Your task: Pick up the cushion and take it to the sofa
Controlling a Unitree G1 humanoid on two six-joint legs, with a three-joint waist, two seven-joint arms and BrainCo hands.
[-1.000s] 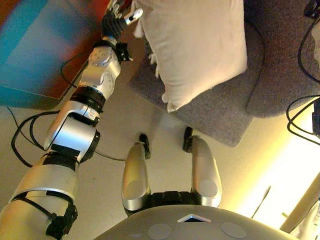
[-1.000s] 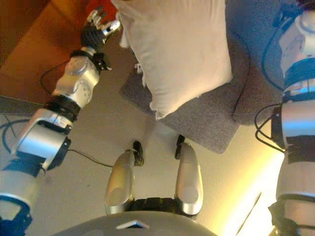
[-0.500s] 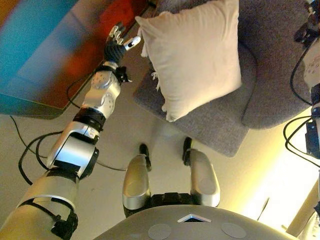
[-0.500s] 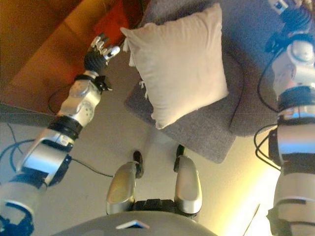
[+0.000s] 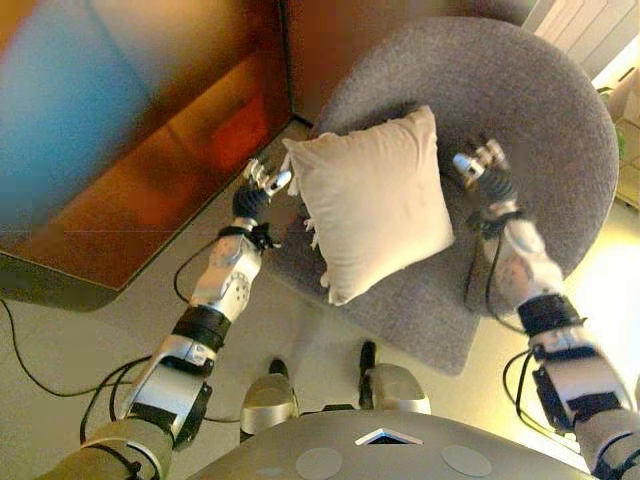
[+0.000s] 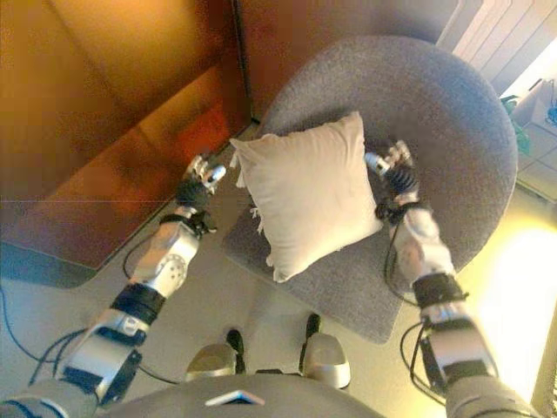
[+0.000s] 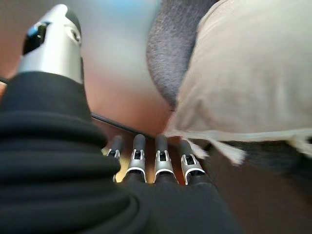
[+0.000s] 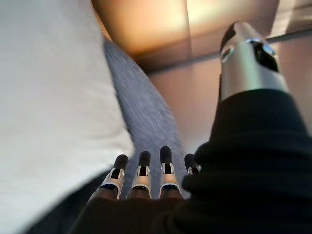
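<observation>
Cushion (image 5: pixel 373 202) lay tilted on the grey armchair (image 5: pixel 540 120), flanked by both hands: left hand (image 5: pixel 262 182) beside one edge, right hand (image 5: pixel 482 166) beside the opposite, both open and empty.

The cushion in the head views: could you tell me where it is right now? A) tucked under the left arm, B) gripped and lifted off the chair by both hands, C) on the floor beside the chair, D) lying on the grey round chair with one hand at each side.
D: the cushion rests on the grey chair, flanked by the open left hand and right hand, neither curled round it.
</observation>
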